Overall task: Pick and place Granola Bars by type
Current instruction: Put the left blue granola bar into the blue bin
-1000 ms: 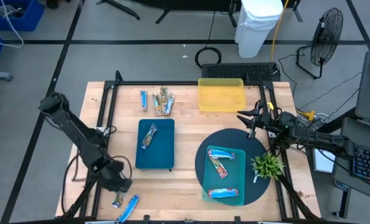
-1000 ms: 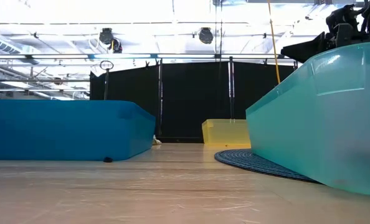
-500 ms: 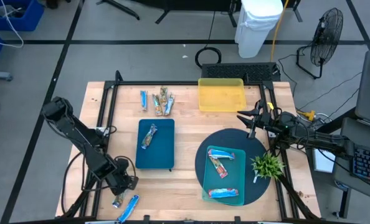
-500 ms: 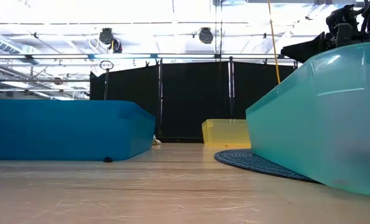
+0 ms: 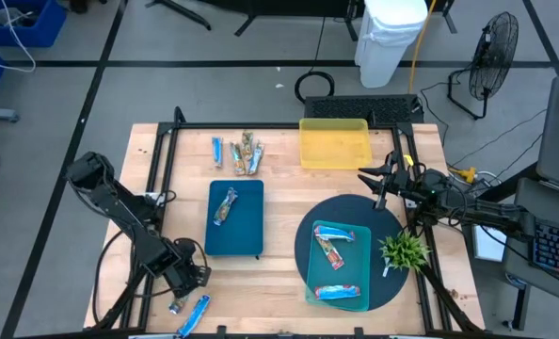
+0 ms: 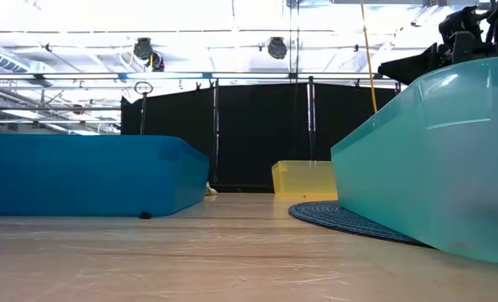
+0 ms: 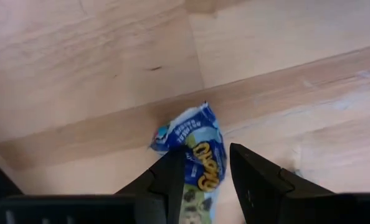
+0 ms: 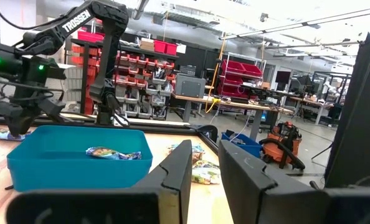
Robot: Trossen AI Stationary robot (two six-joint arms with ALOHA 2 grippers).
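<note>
At the bench's (image 5: pixel 279 273) near-left corner, off the dark blue tray (image 5: pixel 235 217), left gripper (image 5: pixel 187 285) sits low over a granola bar (image 7: pixel 196 163). Left wrist view: the bar's lettered part lies between the two fingers (image 7: pixel 172 180), fingers partly apart and straddling it; cannot tell if they're touching the wrapper. Yellow lettering on the wrapper, not legible. A blue-wrapped bar (image 5: pixel 194 314) lies just beside it, nearer the bench edge.

Dark blue tray holds one mottled bar (image 5: pixel 225 206). Behind that tray, a loose cluster of bars (image 5: pixel 238 153), blue and mottled mixed. Right of the tray, teal tray (image 5: pixel 339 266) on a round dark mat (image 5: pixel 392 273) holds a mottled bar (image 5: pixel 331 249) and two blue bars (image 5: pixel 336 292).

Right gripper (image 5: pixel 375 179) hangs well right of the dark blue tray, by the yellow tray (image 5: pixel 335 143), fingers slightly apart, holding nothing. "TROSSEN" reads on the left arm (image 8: pixel 85 18) in the right wrist view.
</note>
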